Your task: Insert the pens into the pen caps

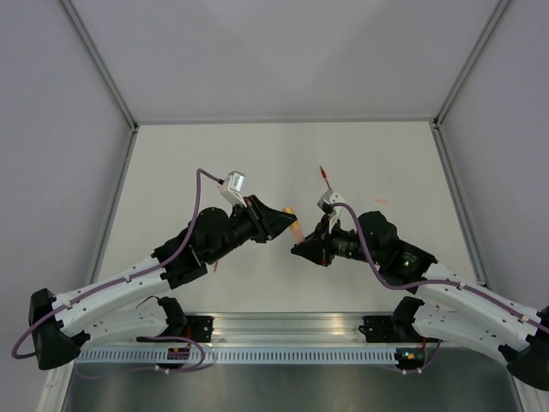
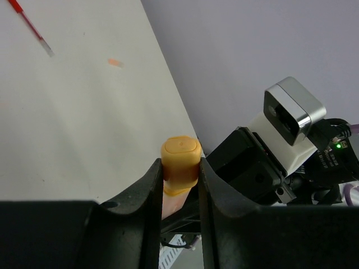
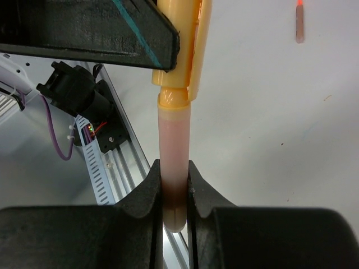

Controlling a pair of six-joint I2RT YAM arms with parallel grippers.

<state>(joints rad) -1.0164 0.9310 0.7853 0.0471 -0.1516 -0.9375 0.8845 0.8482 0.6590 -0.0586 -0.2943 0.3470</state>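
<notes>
My left gripper (image 2: 180,166) is shut on the orange pen cap (image 2: 180,154), which has a flat end and a clip. The orange-peach pen (image 3: 173,140) runs from that cap (image 3: 180,50) down into my right gripper (image 3: 174,175), which is shut on its rear end. The pen's front end sits inside the cap. From above, both grippers meet over the table's middle, left (image 1: 286,220) and right (image 1: 303,246), with the orange pen (image 1: 294,228) between them. The red pen (image 1: 325,176) lies loose on the table behind them. It shows too in the left wrist view (image 2: 29,25).
A tiny peach-coloured stub (image 1: 380,202) lies on the table right of the red pen, and the left wrist view shows it as well (image 2: 115,63). The aluminium rail (image 1: 283,326) with the arm bases runs along the near edge. Grey walls close in the white table (image 1: 283,154).
</notes>
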